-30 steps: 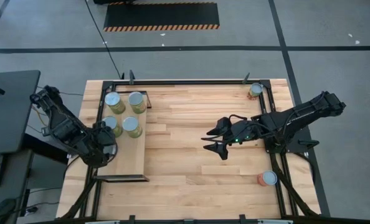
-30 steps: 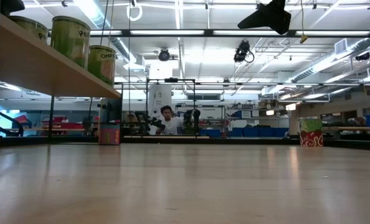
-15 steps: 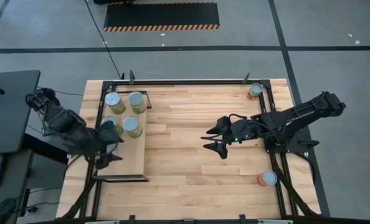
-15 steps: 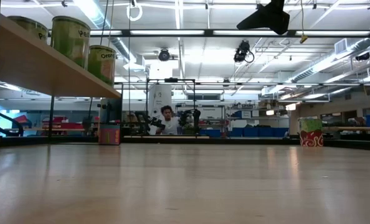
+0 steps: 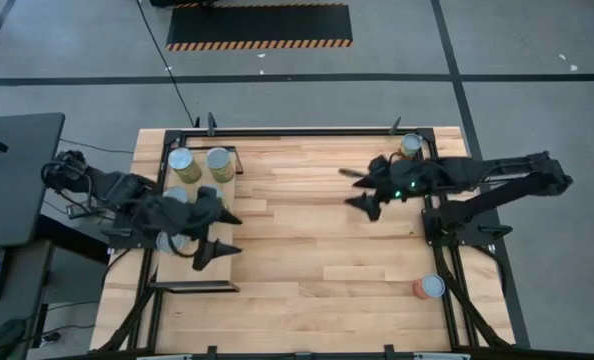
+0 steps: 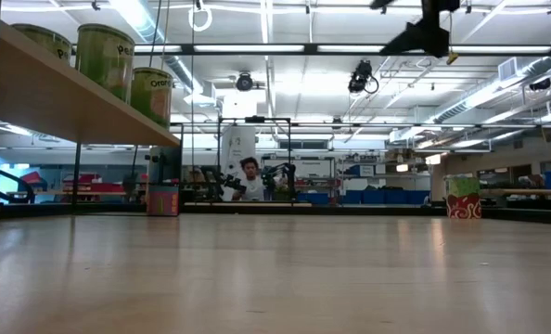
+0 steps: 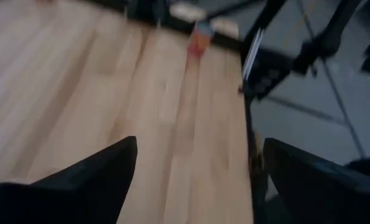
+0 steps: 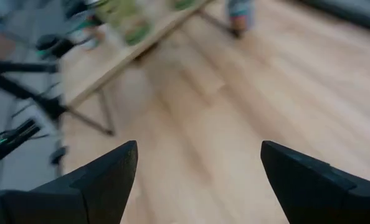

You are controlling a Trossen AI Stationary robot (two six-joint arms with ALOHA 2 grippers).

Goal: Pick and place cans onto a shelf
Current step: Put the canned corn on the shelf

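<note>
Cans are what the work turns on, and five of them are already seen standing on the shelf at the left of the high view, three partly hidden under the left arm. Nearest the lower edge of that frame, an orange-red can is seen on the bench at the lower right, well apart from both arms.

The left end effector is held over the shelf's bare middle, its fingers spread apart and nothing between them; a placing step appears finished there. Farther up the frame, the right end effector is held above the bench at upper centre-right, fingers likewise apart and empty. No reach for the next can is judged to be in hand.

Farthest, at the upper right corner of the bench, a can is seen, near the right end effector but behind its wrist rather than before its fingertips. The next move is judged to call for the right end effector to be turned toward one of the two loose cans, lowered around it and closed.
</note>
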